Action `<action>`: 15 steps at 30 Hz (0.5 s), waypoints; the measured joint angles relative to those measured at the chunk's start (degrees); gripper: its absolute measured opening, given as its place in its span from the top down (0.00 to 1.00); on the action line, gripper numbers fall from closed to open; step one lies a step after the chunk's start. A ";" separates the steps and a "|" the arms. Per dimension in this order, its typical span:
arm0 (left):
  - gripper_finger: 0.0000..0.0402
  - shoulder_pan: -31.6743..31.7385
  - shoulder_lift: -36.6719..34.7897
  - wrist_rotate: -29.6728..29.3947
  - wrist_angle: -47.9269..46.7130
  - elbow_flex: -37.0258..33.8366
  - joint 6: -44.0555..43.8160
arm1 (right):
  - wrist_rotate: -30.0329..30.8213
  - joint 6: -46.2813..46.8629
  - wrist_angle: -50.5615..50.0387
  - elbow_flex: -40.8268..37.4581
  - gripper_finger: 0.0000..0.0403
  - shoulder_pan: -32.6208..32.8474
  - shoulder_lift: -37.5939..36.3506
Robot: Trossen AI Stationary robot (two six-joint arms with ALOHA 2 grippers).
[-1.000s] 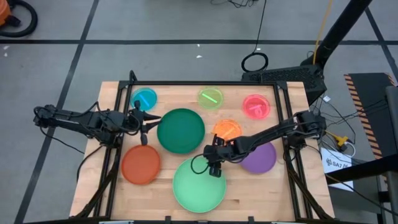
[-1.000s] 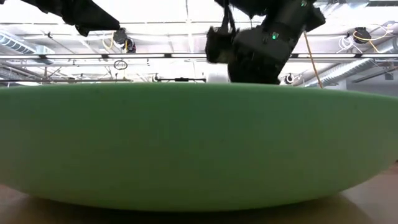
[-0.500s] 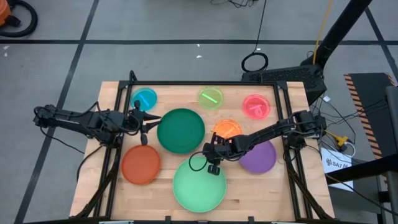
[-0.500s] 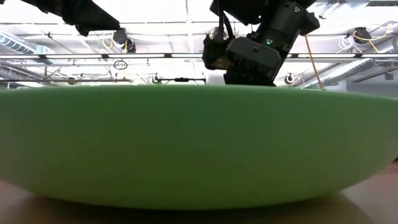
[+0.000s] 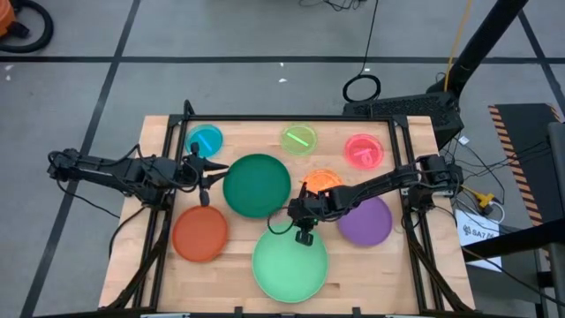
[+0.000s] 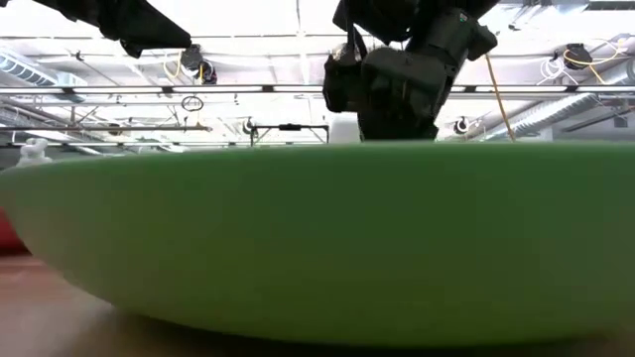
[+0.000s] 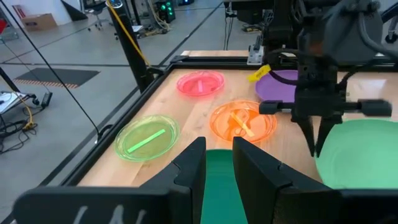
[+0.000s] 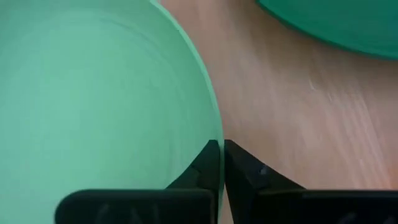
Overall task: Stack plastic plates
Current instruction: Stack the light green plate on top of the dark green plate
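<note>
The large mint round plastic plate (image 5: 290, 261) has slid toward the right along the table's near edge, dragged by the right gripper (image 5: 304, 235), whose fingers are pinched on its far rim. We read that as the first move of the stack: the mint plate being hauled around. Near the front-left corner sits the brown-orange plastic plate (image 5: 199, 233); toward the right edge, the purple plastic plate (image 5: 369, 222). Mid-table we have the large dark green plastic plate (image 5: 256, 184), the small orange translucent plate (image 5: 322, 184) beside it. The left gripper (image 5: 210, 170) waits at the left edge, fingers nearly together, holding nothing. Along the far edge: small blue plate (image 5: 206, 140), lime plate (image 5: 299, 139), pink plate (image 5: 364, 150). Nothing is stacked yet.
</note>
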 joint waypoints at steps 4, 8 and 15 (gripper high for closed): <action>0.78 0.00 0.00 0.01 0.17 0.00 -0.09 | -5.88 -2.07 -2.44 0.00 0.99 -2.30 -2.19; 0.78 0.00 0.00 0.01 0.28 0.00 -0.10 | -11.17 -3.84 -5.09 0.00 0.99 -5.03 -5.39; 0.78 0.00 0.00 0.01 1.27 0.00 -0.29 | -18.12 -5.01 -6.98 0.00 0.99 -9.95 -11.06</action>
